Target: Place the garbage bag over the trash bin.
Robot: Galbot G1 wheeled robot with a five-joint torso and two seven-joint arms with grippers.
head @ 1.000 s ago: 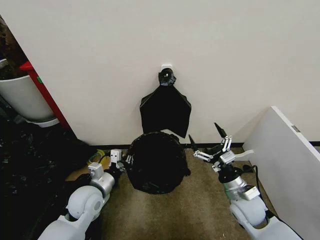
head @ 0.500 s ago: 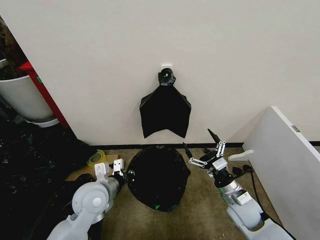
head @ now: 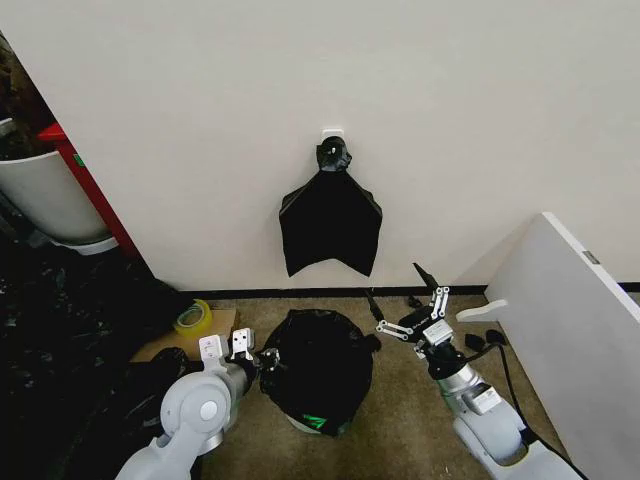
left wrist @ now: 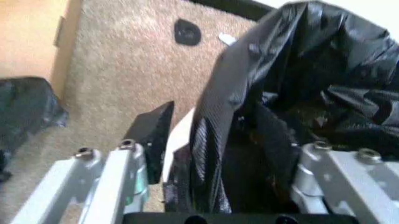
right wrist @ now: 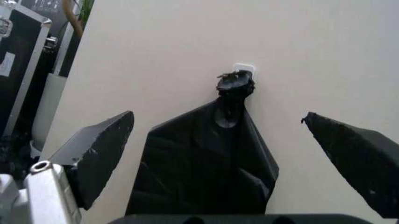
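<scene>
Jaws of the left gripper [left wrist: 212, 186] are opening around a fold of the thin, glossy, wrinkled black garbage bag [head: 315, 365], which stands on the carpet floor [head: 400, 420] by the wall and shrouds the round white trash bin [head: 312, 423] so fully that just a sliver of its pale green base peeks out low at the front. That left arm lies low along the bag's left side, while the right gripper [head: 400, 300] is raised just right of the bag, jaws spread wide and empty. Above hangs a flat black fan-shaped plastic sheet [head: 330, 225], knotted at a white wall hook [right wrist: 244, 70].
</scene>
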